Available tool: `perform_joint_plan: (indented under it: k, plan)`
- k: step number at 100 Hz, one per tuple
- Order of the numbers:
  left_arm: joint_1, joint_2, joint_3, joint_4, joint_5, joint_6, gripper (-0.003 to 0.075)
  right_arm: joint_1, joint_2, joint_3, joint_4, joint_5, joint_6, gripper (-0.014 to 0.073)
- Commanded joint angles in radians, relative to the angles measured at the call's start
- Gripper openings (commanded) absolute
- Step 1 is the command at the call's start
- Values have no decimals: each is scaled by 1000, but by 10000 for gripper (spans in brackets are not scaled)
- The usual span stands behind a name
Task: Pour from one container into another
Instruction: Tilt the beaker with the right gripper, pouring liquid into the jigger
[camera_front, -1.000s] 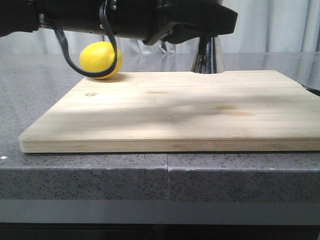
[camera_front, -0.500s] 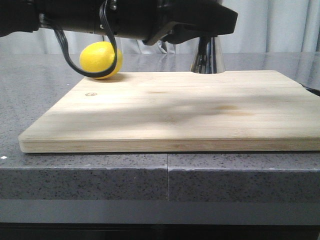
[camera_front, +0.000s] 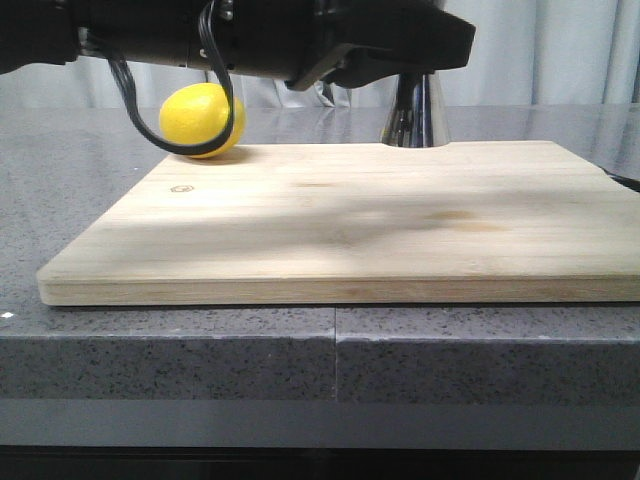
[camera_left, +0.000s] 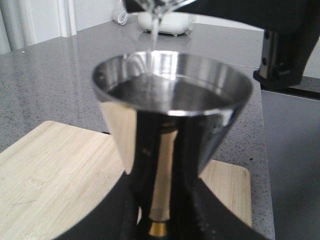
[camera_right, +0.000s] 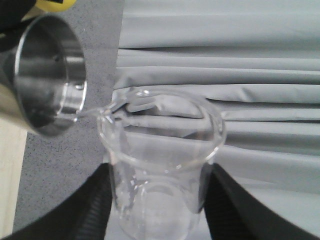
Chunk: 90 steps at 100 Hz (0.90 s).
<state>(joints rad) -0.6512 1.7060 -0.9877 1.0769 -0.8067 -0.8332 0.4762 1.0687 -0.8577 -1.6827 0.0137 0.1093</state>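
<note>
In the left wrist view my left gripper (camera_left: 160, 212) is shut on the narrow waist of the steel jigger (camera_left: 170, 100), just above its gold band (camera_left: 159, 228). The jigger stands upright with clear liquid in its top cup. In the right wrist view my right gripper (camera_right: 157, 200) is shut on the clear glass beaker (camera_right: 160, 155). The beaker is tilted, with its pour lip (camera_right: 107, 114) over the jigger's rim (camera_right: 47, 75), and a thin clear stream (camera_left: 154, 30) falls into the cup. In the front view only the jigger's lower cone (camera_front: 415, 115) shows under the black arms.
A wooden cutting board (camera_front: 350, 220) lies on the grey stone counter (camera_front: 180, 360). A yellow lemon (camera_front: 200, 120) rests at the board's far left corner. A white appliance (camera_left: 165, 22) sits far back on the counter. Grey curtains (camera_right: 225, 60) hang behind.
</note>
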Motion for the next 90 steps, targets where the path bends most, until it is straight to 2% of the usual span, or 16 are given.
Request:
perform_joint_plan:
  k: [1,21,59,75,90]
  plan:
    - [1,-53,-24,-47,-70,-8,-21,-1,-26,-38,16,3,50,240]
    - [1,-53,-24,-47,-71,-8,-21,-1,-26,-38,19,-6,202,240]
    - [1,-53,-24,-47,-73,-8,-21,-1,-26,-38,21,47,588,240]
    - [1,-53,-24,-47,-76,-8,-21,-5,-24,-38,27,90,682,240]
    - [1,-53,-24,-47,-78,-8,-21,-56,-6,-38,27,88,774,240]
